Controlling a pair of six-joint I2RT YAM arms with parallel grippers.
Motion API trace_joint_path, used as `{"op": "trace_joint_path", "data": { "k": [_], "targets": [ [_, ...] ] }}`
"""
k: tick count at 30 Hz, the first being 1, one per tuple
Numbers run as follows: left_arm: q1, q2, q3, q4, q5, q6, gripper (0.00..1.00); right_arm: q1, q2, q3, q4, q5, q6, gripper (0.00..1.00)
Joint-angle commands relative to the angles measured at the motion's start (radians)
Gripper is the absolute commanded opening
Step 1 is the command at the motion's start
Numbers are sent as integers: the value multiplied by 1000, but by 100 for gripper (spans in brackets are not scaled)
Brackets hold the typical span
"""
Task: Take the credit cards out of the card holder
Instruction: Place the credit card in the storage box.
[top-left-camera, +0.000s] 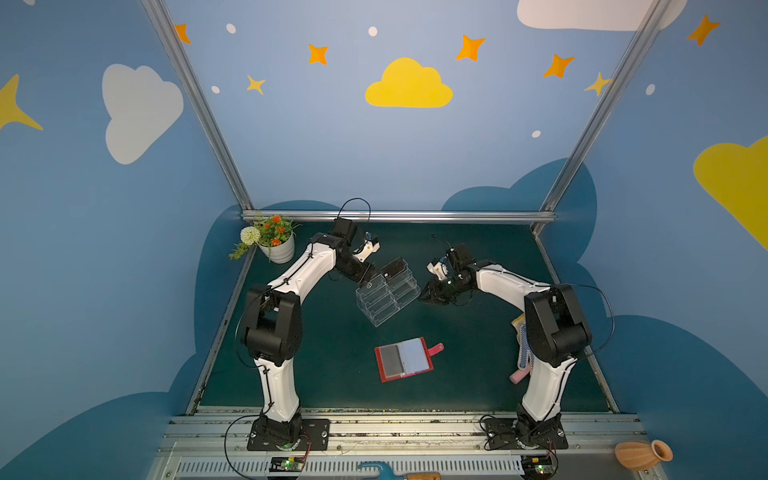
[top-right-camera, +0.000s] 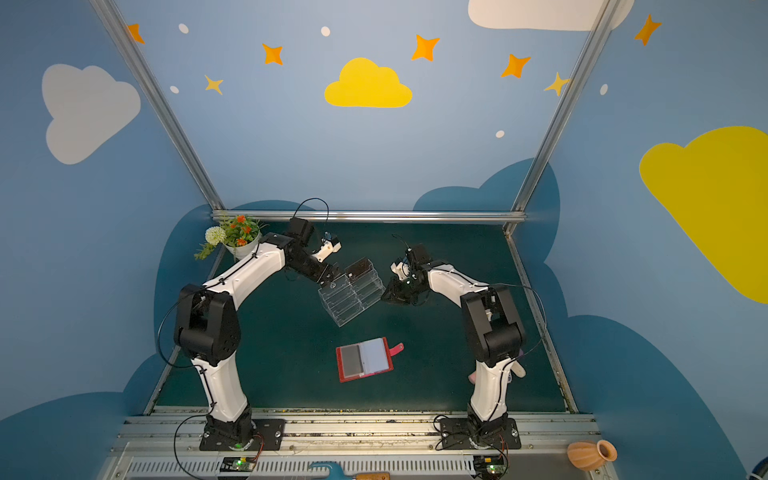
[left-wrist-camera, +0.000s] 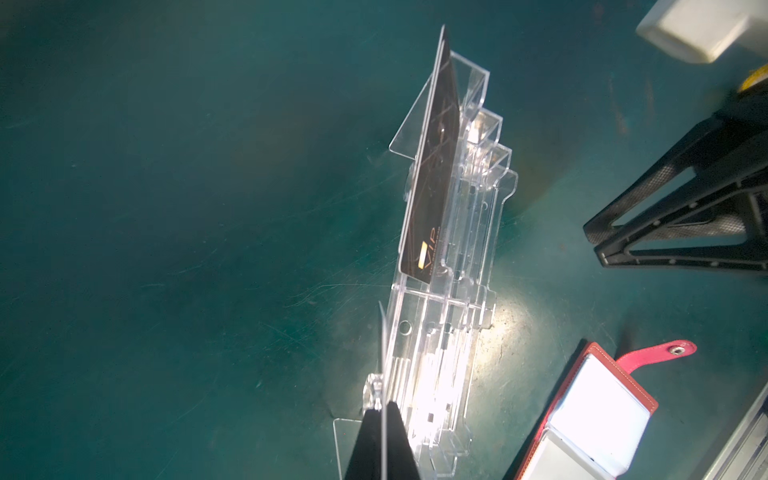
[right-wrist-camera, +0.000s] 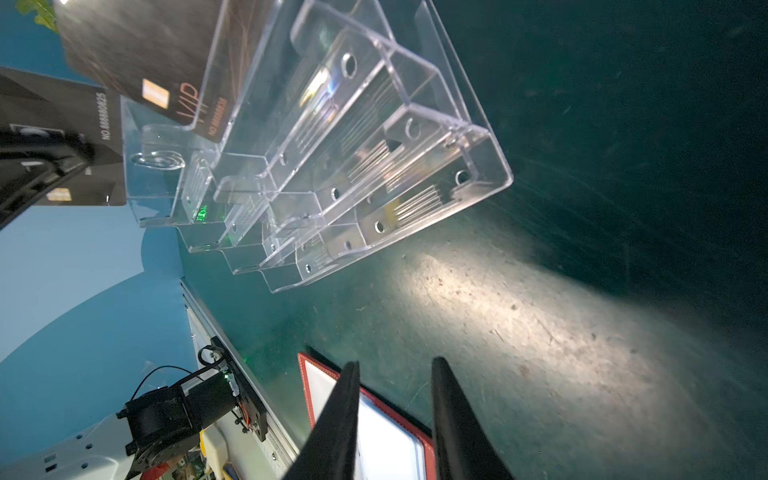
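Note clear acrylic tiered stand (top-left-camera: 386, 293) at centre; red leather-like card holder (top-left-camera: 404, 359) open, nearer, apart. Right gripper (right-wrist-camera: 395, 365) jaws apart, empty. Left gripper (left-wrist-camera: 381, 415) clamped on dark rectangular credit card (right-wrist-camera: 95, 124) over far-left pocket; dark VIP card (left-wrist-camera: 436, 166) standing far-right. Risk: catches rim, skews, tips stand.

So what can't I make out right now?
- Contents of the red leather booklet card holder: tiny in both top views, sleeves washed out and cropped in wrist views.
- Face of the small flat dark card pinched by the left gripper: edge-on in left wrist view.
- Most of the pink object: behind the right arm in a top view.
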Motion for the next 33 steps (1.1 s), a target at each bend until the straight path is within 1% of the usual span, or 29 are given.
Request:
{"op": "trace_joint_path", "data": {
  "k": [1,8,18,28,33],
  "targets": [
    [4,-15,-17,6,19,11,3,6,17,3,-1,-5,4,28],
    [3,-10,-27,6,27,15,3,6,15,6,-7,-1,-1,28],
    [-4,-49,-66,20,33,44,3,7,14,9,-7,-3,5,28],
    [-23,-46,-66,5,24,75,3,7,14,7,-10,-3,5,29],
    [-31,-37,-72,5,19,80,7,7,10,3,-13,-5,1,30]
  ]
}}
